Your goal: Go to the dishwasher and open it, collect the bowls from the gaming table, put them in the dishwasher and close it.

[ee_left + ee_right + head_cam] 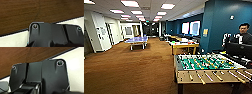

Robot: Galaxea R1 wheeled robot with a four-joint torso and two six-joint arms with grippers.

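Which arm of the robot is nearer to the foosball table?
Right, probably: the foosball table stands ahead on the robot's right side. Both wrist views look down at brown carpet, so neither arm is reaching toward it.

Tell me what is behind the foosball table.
Behind the foosball table stands a white-topped table with yellow edging, some small items on it too blurred to name. A person stands at a dark monitor, which covers whatever is behind it.

Both arms are hanging low, each wrist pointing down toward the floor. The left wrist's dark mounting plate (50, 35) is sitting level beneath its camera, while the right wrist's dark plate (41, 77) is sitting slightly tilted. Whether either arm's jaws are parted or closed cannot be told.
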